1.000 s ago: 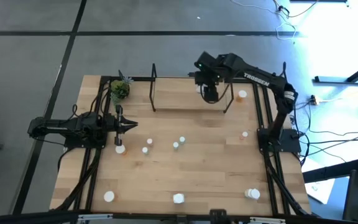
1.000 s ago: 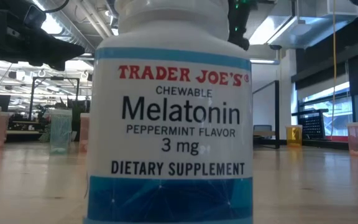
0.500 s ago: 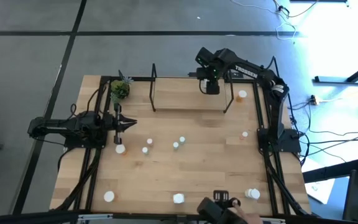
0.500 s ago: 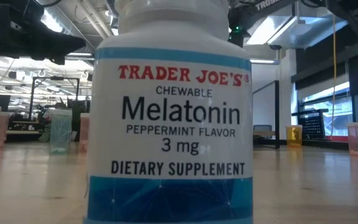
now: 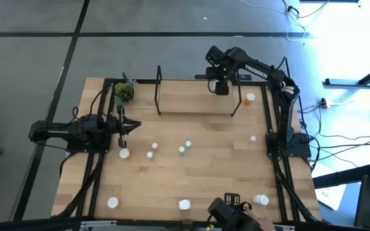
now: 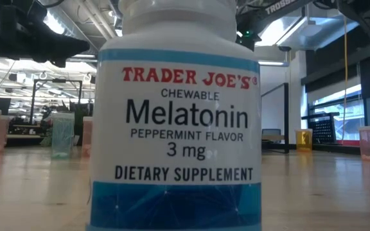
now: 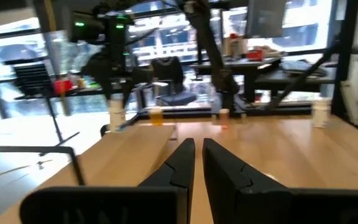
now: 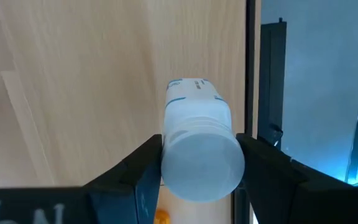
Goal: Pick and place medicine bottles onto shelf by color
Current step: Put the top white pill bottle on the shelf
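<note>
1. A white medicine bottle [image 8: 197, 140] with a white cap and a blue-banded label sits clamped between the two dark fingers [image 8: 138, 171] of the right end effector [image 5: 221, 87], cap toward the wrist camera.
2. That end effector hangs over the far right end of the shelf [image 5: 191, 102], a light-wood board with a thin black upright frame [image 5: 158, 90] at each end, set at the back of the desk [image 5: 198, 176].
3. In the right wrist view the held bottle is above the pale wood, close beside a black frame bar [image 8: 251, 62].
4. The left end effector [image 5: 133, 127] is held well up over the left side of the desk, its fingers [image 7: 182, 165] pressed together and holding nothing.
5. Just beside its tip stands an orange bottle [image 5: 124, 153] with a white cap.
6. Four small bottles [image 5: 182, 149] stand near the middle of the desk.
7. Two orange bottles [image 5: 250, 98] stand on the right side, one beside the shelf's right end.
8. Three white bottles [image 5: 184, 205] stand along the front edge; one fills the low view with its melatonin label.
9. A small potted plant [image 5: 123, 92] stands at the back left corner.
10. A dark object [image 5: 227, 210] with part of a person's hand shows at the front edge.
</note>
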You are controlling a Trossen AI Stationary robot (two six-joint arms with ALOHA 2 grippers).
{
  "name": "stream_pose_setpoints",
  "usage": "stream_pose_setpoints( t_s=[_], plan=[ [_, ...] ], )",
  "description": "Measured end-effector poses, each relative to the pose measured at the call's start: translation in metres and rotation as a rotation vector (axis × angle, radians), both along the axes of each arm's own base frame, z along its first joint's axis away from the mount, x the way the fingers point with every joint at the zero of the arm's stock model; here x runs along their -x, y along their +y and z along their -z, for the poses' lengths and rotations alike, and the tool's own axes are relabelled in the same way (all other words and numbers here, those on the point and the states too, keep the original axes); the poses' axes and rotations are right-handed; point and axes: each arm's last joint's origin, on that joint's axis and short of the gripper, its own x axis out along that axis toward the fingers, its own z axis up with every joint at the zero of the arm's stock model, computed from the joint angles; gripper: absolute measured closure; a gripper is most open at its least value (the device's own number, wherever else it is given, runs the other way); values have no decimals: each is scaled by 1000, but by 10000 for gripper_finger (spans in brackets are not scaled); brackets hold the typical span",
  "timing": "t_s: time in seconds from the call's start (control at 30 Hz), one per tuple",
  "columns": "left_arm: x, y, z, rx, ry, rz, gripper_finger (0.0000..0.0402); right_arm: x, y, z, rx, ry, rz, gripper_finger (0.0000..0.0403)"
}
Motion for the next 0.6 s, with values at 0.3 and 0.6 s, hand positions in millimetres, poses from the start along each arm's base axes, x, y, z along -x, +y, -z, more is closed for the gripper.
stream_pose_setpoints(
  t_s=[0.3, 0.6],
  plan=[
    [10, 2, -43, 43, 168, -62, 374, 1, -1, 6, -33, 34, 5, 213],
    [-8, 2, -66, 88, 302, -96, 374, 3, -7, 13, -40, 51, 19, 213]
  ],
)
